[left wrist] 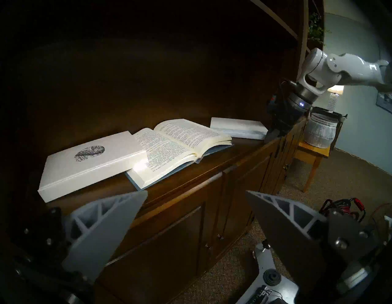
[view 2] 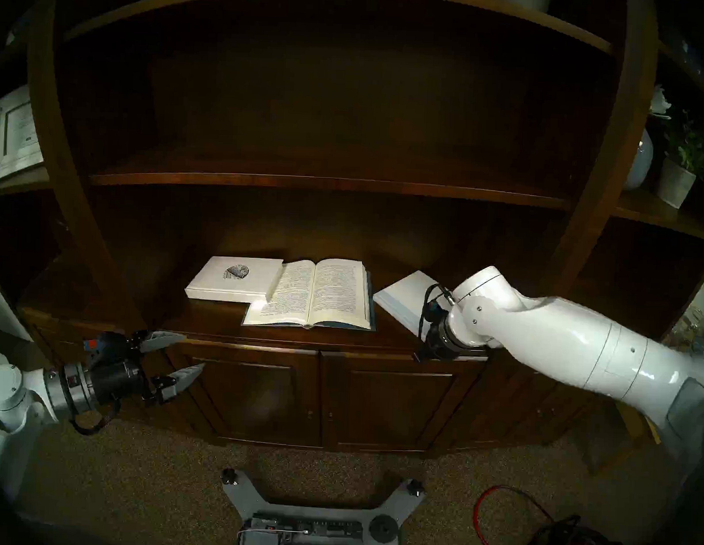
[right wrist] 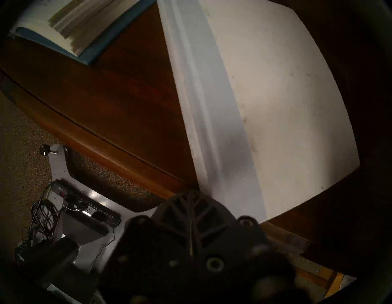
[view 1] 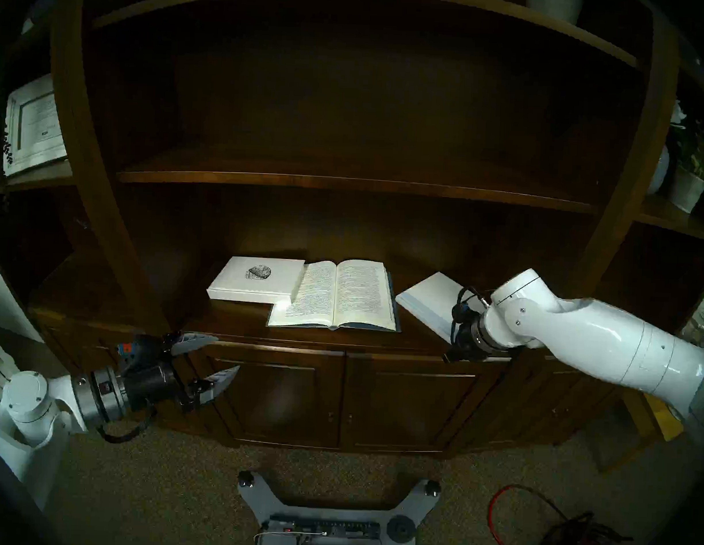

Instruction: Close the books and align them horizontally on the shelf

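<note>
Right gripper [right wrist: 192,214] pinched closed at the plain white book's [view 1: 429,300] near corner.
Wrist hides that corner; book lies skewed to the worktop [view 1: 237,322] front edge; left gripper [view 1: 216,357] gapes empty.

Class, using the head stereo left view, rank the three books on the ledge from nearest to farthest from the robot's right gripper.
1. Plain white book: at the ledge's right end, angled, right beside the right gripper, whose jaws appear shut in the wrist view.
2. Open blue book: in the middle, pages up.
3. White book with the speckled oval: farthest left, closed, its right edge overlapping the open book's left page.
</note>
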Controlling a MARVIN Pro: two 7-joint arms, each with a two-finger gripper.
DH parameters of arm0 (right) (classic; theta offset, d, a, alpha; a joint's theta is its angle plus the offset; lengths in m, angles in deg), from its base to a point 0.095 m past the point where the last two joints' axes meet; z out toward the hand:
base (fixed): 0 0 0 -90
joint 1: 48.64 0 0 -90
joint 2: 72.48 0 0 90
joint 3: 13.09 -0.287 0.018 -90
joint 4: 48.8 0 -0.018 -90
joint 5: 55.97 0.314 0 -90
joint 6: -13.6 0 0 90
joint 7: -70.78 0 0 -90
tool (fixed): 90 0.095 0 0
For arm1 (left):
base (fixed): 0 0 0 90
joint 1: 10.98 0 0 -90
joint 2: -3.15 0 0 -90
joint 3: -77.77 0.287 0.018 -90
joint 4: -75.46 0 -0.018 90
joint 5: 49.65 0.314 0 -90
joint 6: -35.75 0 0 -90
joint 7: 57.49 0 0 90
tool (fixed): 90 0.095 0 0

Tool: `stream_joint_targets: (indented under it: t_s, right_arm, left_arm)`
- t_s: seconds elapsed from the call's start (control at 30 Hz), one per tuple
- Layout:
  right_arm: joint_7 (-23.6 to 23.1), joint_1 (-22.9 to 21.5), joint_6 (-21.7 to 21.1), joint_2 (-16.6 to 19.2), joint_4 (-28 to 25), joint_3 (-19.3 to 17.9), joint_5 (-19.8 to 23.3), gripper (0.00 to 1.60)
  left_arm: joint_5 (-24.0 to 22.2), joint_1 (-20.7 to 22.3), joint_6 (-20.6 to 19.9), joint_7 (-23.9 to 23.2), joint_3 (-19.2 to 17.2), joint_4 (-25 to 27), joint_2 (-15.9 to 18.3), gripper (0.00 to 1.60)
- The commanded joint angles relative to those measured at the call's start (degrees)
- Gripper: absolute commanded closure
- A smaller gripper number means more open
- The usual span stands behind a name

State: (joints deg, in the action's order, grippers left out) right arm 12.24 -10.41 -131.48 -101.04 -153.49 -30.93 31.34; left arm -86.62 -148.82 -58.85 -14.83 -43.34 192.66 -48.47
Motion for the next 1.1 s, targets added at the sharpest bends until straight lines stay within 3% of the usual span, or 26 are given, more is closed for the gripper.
stream_joint_targets:
  t_s: [0.0,0.3,0.63,1.07]
  right_arm:
    - [-0.2,-3.9,0.1,3.5,-2.7,-3.3,-0.4,1.60]
    - [-1.7,-4.0,0.1,5.3,-3.3,-3.6,-0.4,1.60]
    - [-10.3,-4.0,3.2,8.8,-9.3,-5.6,0.6,1.60]
    - [-23.8,-2.8,10.4,10.8,-9.1,-4.5,-5.9,1.60]
  left_arm:
    - [-0.4,0.5,0.3,-0.1,-0.5,0.9,0.0,0.00]
    - [-0.4,0.4,0.3,-0.1,-0.6,0.9,-0.1,0.00]
    - [-0.4,0.4,0.3,-0.1,-0.6,0.9,0.0,0.00]
    - [-0.5,0.4,0.3,-0.1,-0.6,1.0,-0.1,0.00]
